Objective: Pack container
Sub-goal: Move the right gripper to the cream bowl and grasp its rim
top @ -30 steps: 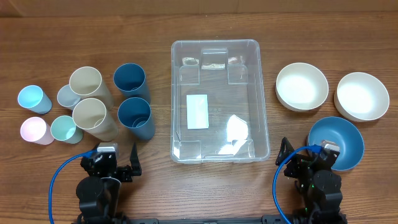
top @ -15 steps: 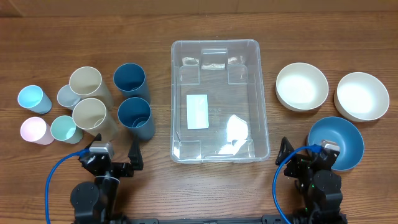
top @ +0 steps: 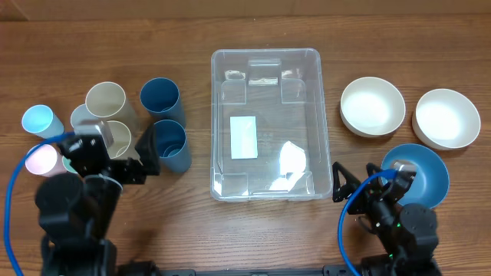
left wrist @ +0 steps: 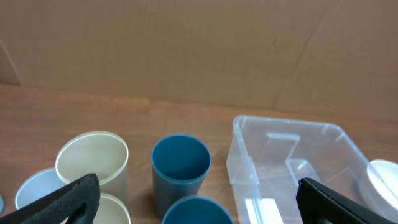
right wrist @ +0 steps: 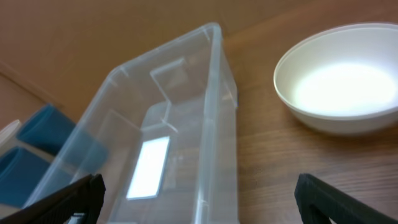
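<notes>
Container (top: 265,52) sits central on the counter (top: 383,31). Left pincer (left wrist: 199,198) hangs open by blue cups (top: 161,96); right pincer (right wrist: 196,198) gapes open near the front edge.

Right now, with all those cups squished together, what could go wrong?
The left end effector hangs open over the tall cups, which stand bunched close together, so grabbing one could tip a neighbour. The right end effector sits between the container and the blue bowl, so a swing might bump either. The container is see-through, so its rim could be misjudged.
</notes>
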You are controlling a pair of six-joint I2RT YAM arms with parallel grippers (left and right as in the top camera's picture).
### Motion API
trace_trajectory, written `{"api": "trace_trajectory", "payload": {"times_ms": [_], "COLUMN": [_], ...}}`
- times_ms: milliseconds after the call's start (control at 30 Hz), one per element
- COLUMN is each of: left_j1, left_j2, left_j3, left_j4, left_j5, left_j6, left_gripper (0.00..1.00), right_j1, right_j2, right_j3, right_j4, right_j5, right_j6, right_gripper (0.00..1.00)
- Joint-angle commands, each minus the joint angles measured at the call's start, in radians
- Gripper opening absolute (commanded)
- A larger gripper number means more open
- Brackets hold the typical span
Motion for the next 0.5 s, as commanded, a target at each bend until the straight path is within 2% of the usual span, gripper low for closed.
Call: {"api": "trace_trajectory", "payload": {"times_ms": [0, 200, 300, 400, 467], "left_j1": [-0.002, -0.001, -0.001, -0.001, -0.002], "left_j2": [0.120, 0.313, 0.403, 0.461, 0.476], "left_j3": [0.168, 0.325, 0.405, 0.454, 0.455], "left_j4": [-0.048, -0.144, -0.207, -0.238, -0.244], "left_j5": [0.000, -0.061, -0.061, -0.062, -0.062], "left_j6": [-0.002, 0.002, 0.006, 0.027, 0.045], "left_gripper": [1.00, 1.00, 1.00, 1.00, 1.00], "right_j1": [-0.002, -0.002, -0.002, -0.017, -0.067], "right_j2": [0.203, 0.626, 0.778, 0.881, 0.938], "right_j3": [0.232, 0.698, 0.871, 0.946, 0.947], "right_j4": [-0.075, -0.333, -0.422, -0.466, -0.468], "right_j5": [0.056, 0.178, 0.180, 0.190, 0.189], "right_j6": [-0.053, -0.197, -0.206, -0.202, -0.148], "right_gripper": [1.00, 1.00, 1.00, 1.00, 1.00]}}
